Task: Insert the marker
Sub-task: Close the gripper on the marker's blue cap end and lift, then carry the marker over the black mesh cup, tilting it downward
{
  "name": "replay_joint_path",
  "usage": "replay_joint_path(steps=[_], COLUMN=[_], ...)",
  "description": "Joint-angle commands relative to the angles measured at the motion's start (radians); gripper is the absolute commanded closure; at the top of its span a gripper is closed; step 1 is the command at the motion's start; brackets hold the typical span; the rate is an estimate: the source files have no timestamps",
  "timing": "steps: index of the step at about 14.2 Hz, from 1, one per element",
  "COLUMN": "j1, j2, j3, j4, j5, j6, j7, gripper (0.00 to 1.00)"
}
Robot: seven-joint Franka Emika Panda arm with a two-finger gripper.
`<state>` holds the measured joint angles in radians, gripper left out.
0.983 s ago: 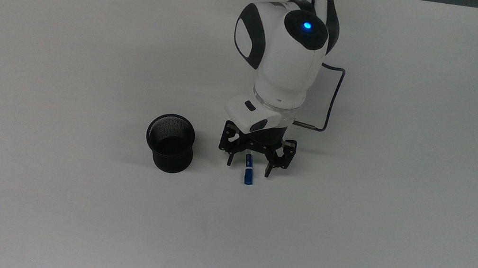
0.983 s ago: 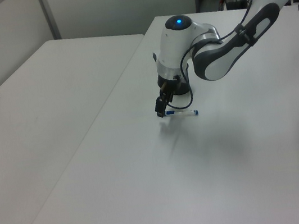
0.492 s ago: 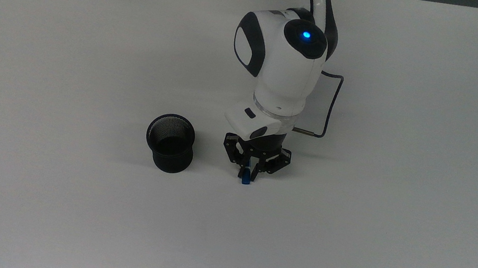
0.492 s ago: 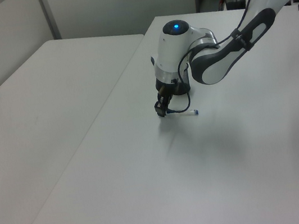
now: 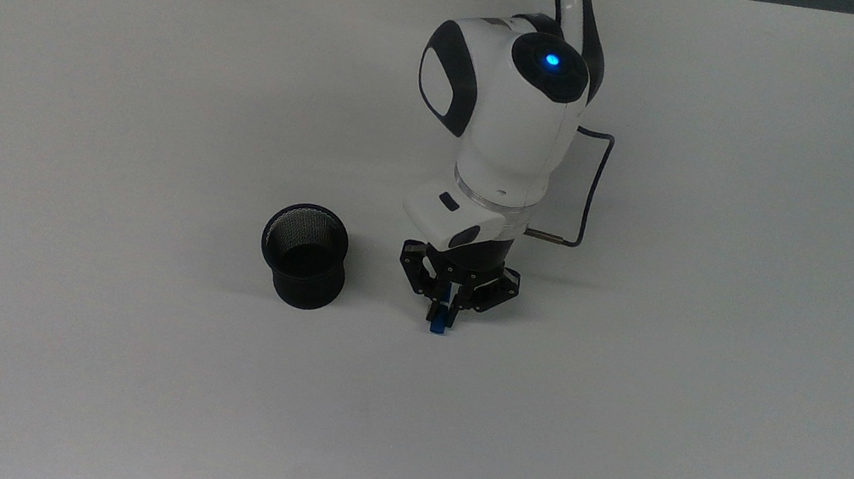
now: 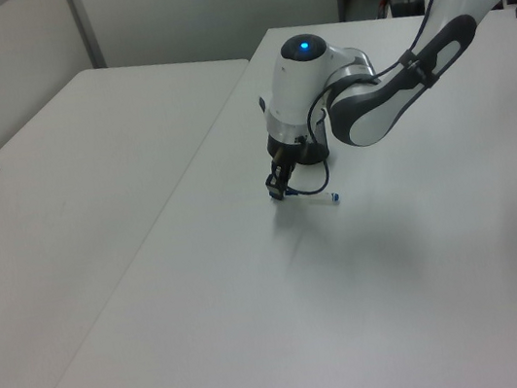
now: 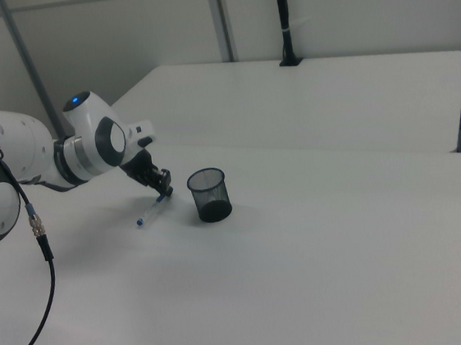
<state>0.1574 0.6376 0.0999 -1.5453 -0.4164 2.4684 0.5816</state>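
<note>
Here we see the gripper (image 5: 442, 310) low over the white table (image 5: 164, 61), its fingers drawn together and pinching the marker (image 5: 439, 320) at the blue cap end. In the top view the wrist hides nearly all of the white barrel, so we make out just the blue cap poking from between the fingers. In the right view the marker (image 7: 151, 210) slants from the gripper (image 7: 164, 196) down toward the table, its small blue tip lowest; whether that tip touches the surface we cannot tell. In the left view the marker (image 6: 316, 199) is a thin pale line ending in a blue dot. The black mesh cup (image 5: 304, 255) stands upright near the gripper, apart from it, roughly mid-table and well away from every edge.
</note>
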Motion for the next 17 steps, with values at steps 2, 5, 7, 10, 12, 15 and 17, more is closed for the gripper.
replay_joint_path(steps=[2, 5, 7, 10, 12, 15, 17], j1=[0.002, -0.001, -0.001, -0.013, -0.044, -0.091, -0.11], j2=[-0.105, -0.189, -0.216, -0.246, -0.245, -0.222, -0.199], j3=[-0.012, -0.02, -0.061, -0.127, -0.143, -0.143, -0.144], j4=[0.016, 0.008, 0.007, -0.016, -0.016, -0.016, -0.016], j5=[-0.015, -0.021, -0.021, -0.022, -0.024, -0.08, -0.087], j6=[0.006, -0.075, -0.082, -0.082, -0.074, -0.043, 0.0], j7=[0.075, 0.138, 0.144, 0.146, 0.146, 0.146, 0.146], gripper=[0.84, 0.84, 0.84, 0.84, 0.84, 0.84, 0.83])
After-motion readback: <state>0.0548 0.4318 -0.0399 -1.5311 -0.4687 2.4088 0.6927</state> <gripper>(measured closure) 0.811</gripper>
